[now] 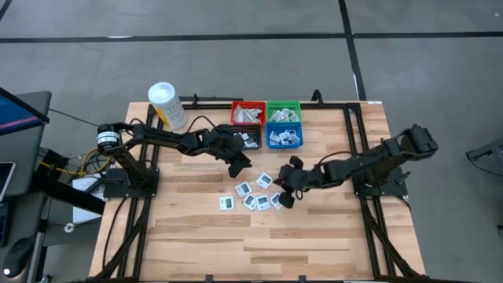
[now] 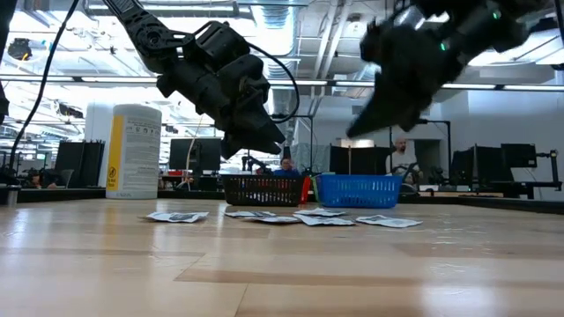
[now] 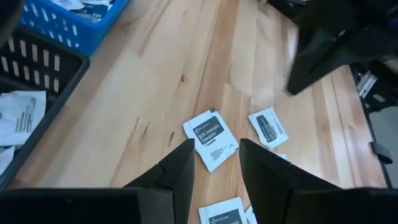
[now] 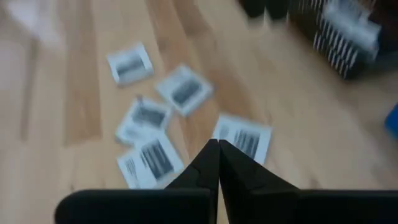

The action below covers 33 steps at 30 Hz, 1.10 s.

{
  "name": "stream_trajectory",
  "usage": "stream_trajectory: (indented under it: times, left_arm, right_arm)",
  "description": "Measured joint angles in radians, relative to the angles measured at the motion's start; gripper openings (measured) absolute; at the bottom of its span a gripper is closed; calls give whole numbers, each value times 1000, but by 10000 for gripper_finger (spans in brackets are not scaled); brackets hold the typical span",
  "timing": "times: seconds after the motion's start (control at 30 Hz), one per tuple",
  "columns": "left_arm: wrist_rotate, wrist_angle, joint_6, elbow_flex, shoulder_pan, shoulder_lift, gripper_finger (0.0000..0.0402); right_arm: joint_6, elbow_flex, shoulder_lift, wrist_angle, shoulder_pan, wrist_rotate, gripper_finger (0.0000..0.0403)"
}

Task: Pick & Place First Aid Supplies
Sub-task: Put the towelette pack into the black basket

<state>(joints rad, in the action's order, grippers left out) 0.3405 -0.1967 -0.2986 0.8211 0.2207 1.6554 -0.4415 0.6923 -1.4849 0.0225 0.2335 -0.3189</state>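
The front half of the wooden table is being left bare; the red bin, green bin, black bin and blue bin are being kept along the rear edge, beside the white tub. The left gripper is being held above the table near the black bin, fingers parted, nothing gripped. The right gripper is being held raised, fingers pressed together, empty. The square packets are lying loose on the wood, below and between both grippers.
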Motion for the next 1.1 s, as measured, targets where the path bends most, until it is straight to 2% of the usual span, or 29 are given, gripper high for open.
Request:
stream_trajectory:
  times: [0.07,0.23,0.4,0.57,0.83,0.97,1.1]
  left_arm:
    - [0,0,-17,0,0,0,127]
    - [0,0,-23,0,0,0,127]
    - [-3,-1,-37,0,0,0,127]
    - [-9,-1,-44,0,-5,0,127]
    - [-33,2,-43,0,-33,0,127]
    - [-34,2,-44,0,-33,0,127]
    - [-34,3,-46,0,-33,0,127]
  right_arm:
    - [40,12,34,4,-9,5,1]
    - [63,17,53,5,-27,96,2]
    - [64,17,-40,16,-19,164,36]
    - [51,17,-171,89,10,164,99]
    - [51,23,-275,92,36,145,197]
    - [52,24,-300,91,51,124,217]
    - [51,25,-313,77,64,85,210]
